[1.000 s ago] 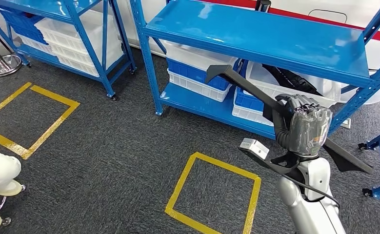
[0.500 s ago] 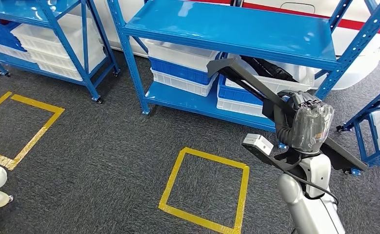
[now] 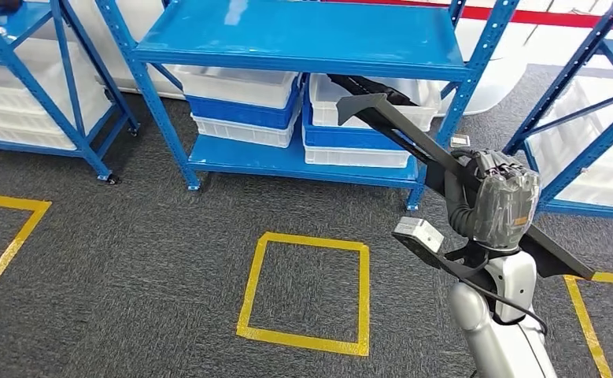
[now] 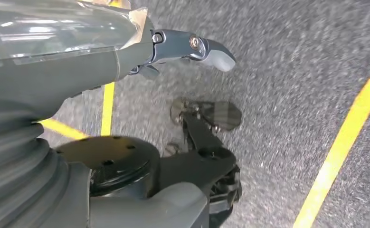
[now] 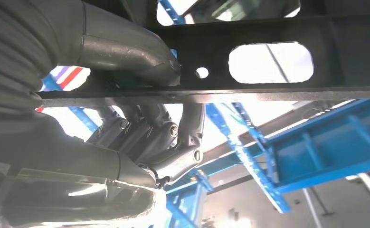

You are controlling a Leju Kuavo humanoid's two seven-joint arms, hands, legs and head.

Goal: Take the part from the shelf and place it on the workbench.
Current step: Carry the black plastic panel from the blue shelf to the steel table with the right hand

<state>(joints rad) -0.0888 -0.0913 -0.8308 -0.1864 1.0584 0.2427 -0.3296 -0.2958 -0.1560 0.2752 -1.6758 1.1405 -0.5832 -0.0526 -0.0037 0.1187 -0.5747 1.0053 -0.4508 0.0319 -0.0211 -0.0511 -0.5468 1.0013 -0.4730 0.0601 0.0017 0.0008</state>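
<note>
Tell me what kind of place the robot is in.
Probably a warehouse or factory parts store: blue steel shelving holding white and blue plastic bins, yellow tape squares marked on grey carpet, and a long black part held in the right hand.

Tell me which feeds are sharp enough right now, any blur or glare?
Head view: sharp, evenly lit, mild sheen on the blue shelf; right hand and black part clear. Left wrist view: carpet streaked with motion blur, left hand sharp. Right wrist view: backlit, background blown out white, part nearly a silhouette.
</note>
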